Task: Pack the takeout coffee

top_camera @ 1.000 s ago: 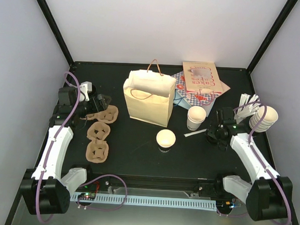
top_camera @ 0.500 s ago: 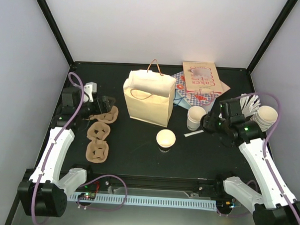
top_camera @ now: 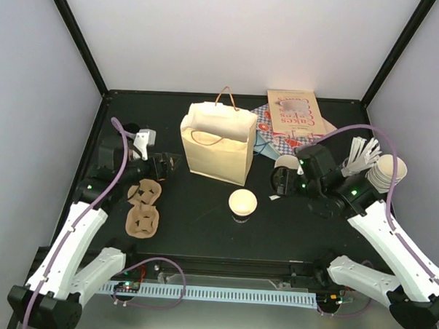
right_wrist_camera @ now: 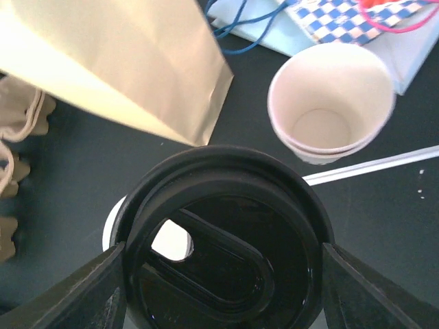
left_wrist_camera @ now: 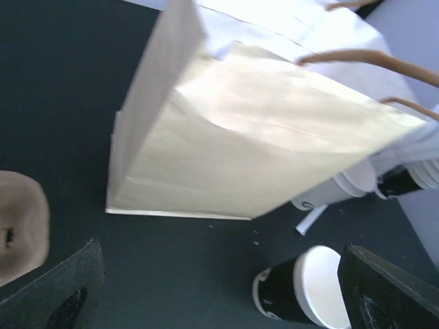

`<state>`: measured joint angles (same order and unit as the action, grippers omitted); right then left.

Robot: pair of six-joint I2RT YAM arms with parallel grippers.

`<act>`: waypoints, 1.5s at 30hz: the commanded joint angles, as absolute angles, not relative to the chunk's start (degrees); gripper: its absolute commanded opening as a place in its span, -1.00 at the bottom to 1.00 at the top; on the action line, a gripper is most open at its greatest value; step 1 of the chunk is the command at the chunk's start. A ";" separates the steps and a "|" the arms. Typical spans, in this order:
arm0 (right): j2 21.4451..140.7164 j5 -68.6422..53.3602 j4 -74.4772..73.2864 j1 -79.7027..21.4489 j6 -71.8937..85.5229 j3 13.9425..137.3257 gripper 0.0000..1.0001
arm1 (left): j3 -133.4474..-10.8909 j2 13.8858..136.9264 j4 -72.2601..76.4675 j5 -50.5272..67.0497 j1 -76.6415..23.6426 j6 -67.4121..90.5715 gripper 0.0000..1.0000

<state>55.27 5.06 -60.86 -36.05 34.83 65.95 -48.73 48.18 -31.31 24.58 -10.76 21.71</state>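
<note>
Right wrist view: right hand (right_wrist_camera: pixel 221 274) grasps black lid (right_wrist_camera: pixel 219 233) beside paper bag (right_wrist_camera: pixel 116 62); left hand (left_wrist_camera: pixel 223 291) released. Off-centre capping could tip the open cup (top_camera: pixel 242 203).

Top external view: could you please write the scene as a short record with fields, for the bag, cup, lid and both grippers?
coffee cup: on the table, no lid on it
paper bag: upright, behind the coffee cup
black lid: in the right gripper, above the table
right gripper: shut on the black lid
left gripper: open, empty, by the paper bag's left side
cup carriers: flat on the table, left side
</note>
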 commanded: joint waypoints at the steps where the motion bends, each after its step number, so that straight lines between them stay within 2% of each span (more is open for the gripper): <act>1: 56.82 7.93 -59.17 -41.94 35.39 66.26 0.39 | -49.45 44.76 -33.42 23.05 -16.08 27.02 0.91; 7: 57.98 7.94 -51.03 -49.26 34.81 62.14 0.39 | -43.96 44.65 -28.86 20.43 -27.37 33.51 0.91; 13: 58.25 10.01 -41.25 -54.34 32.34 55.48 0.38 | -38.76 48.98 -21.06 23.55 -32.45 38.55 0.91; 21: 62.61 15.20 -37.99 -58.40 30.08 52.15 0.39 | -36.26 55.83 -13.36 31.20 -32.89 41.90 0.86; 27: 64.24 14.86 -35.36 -58.84 29.04 50.74 0.38 | -34.85 58.00 -10.27 32.10 -32.91 42.82 0.81; 37: 66.52 14.15 -33.96 -59.06 28.41 50.06 0.39 | -34.02 61.10 -7.43 33.91 -32.90 43.53 0.51; 45: 65.44 14.46 -36.30 -59.13 28.21 50.81 0.38 | -33.75 62.26 -6.66 33.90 -33.09 43.46 0.44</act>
